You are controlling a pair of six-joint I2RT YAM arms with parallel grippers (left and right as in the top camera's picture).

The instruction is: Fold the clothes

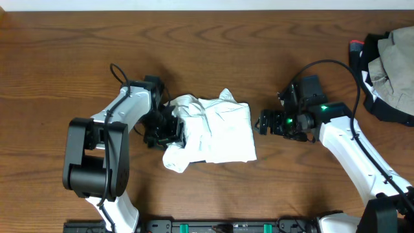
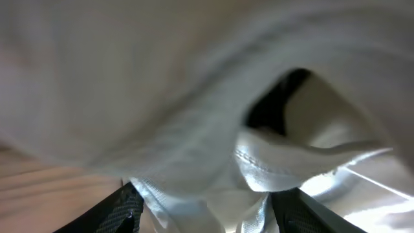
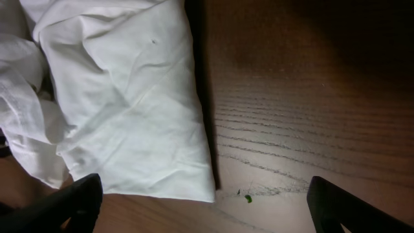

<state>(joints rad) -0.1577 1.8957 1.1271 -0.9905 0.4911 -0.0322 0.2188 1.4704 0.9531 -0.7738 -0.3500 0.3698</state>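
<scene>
Left gripper [image 1: 169, 131] is buried in the left side of the clothes [image 1: 220, 133]. In its wrist view, cloth fills the gap between the jaws. The picture is blurred, so I cannot tell whether they pinch it or only sit around it.

The clothes lie mid-table [image 1: 65, 39], partly folded. The right half is a flat panel with a straight edge, and the left half is a bunched lump with a loose tail towards the front.

Right gripper [image 1: 264, 122] hovers just beside that straight edge, jaws spread wide, holding nothing.

Far right, well apart, sits a dark pile [image 1: 388, 71] with tan cloth on it.

Judgement: the step is tidying the loose left side over the flat panel.
- The left should take one layer by its hem, not a wad.
- Lift it clear before carrying it across.
- The right could press the flat panel down so that it does not drag.

Writing: no brand, label or print readable anywhere. There is only a small green speck [image 3: 248, 199] on the wood.
</scene>
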